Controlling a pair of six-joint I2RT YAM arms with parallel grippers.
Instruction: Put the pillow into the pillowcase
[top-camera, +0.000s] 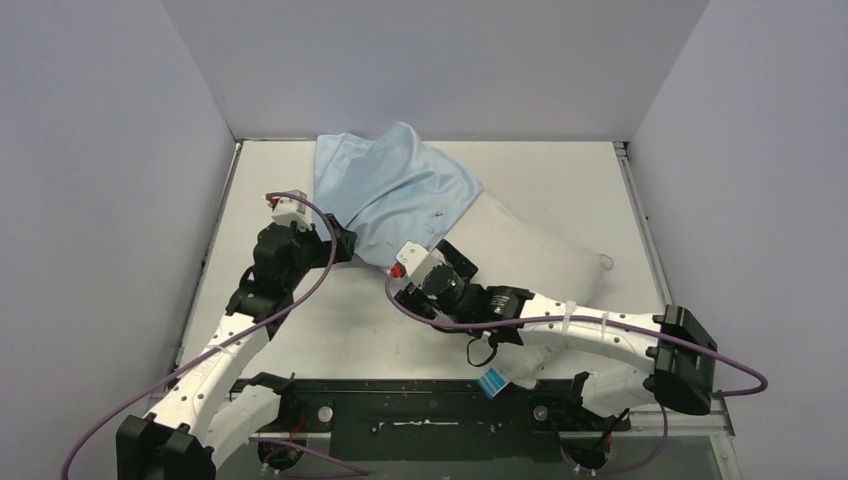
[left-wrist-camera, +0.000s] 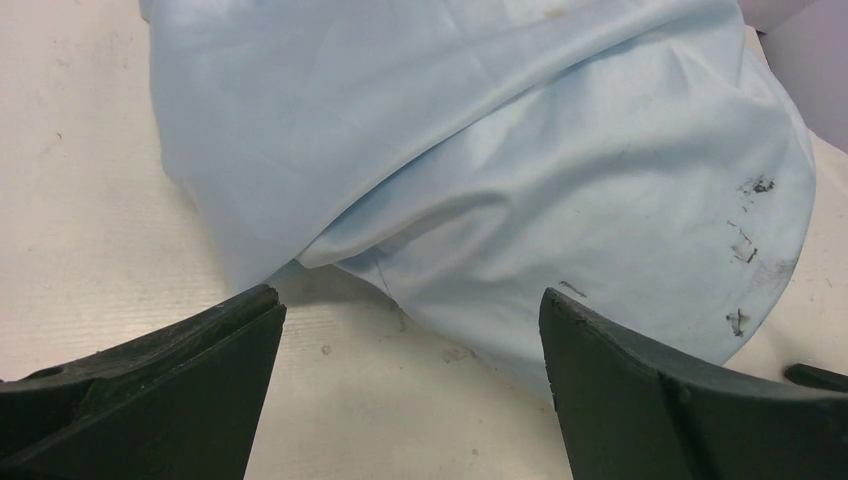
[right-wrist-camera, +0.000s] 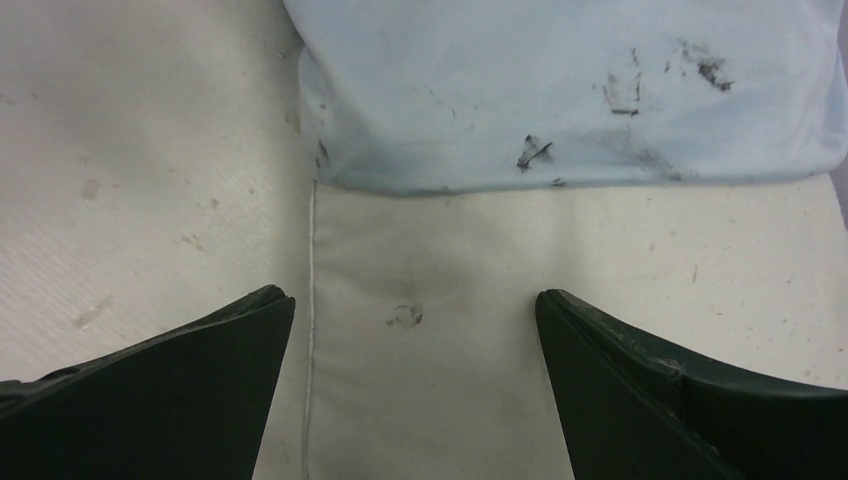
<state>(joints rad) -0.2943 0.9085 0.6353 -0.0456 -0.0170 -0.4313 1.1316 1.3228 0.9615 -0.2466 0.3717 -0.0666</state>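
The light blue pillowcase (top-camera: 400, 185) lies at the table's far middle, pulled over the far end of the white pillow (top-camera: 545, 255). The pillow's near part sticks out towards the right, and its blue tag (top-camera: 492, 381) shows near the front edge. My left gripper (top-camera: 338, 240) is open and empty at the pillowcase's left edge; the left wrist view shows the bulging pillowcase (left-wrist-camera: 480, 150) just ahead of the left gripper (left-wrist-camera: 412, 310). My right gripper (top-camera: 455, 260) is open over the bare pillow (right-wrist-camera: 450, 300), just short of the pillowcase hem (right-wrist-camera: 560, 100); it also shows in the right wrist view (right-wrist-camera: 412, 300).
The white table (top-camera: 300, 320) is walled at the back and both sides. A raised metal rail (top-camera: 630, 190) runs along its right edge. Purple cables (top-camera: 300, 290) trail from both arms. The black base plate (top-camera: 420, 410) sits at the near edge.
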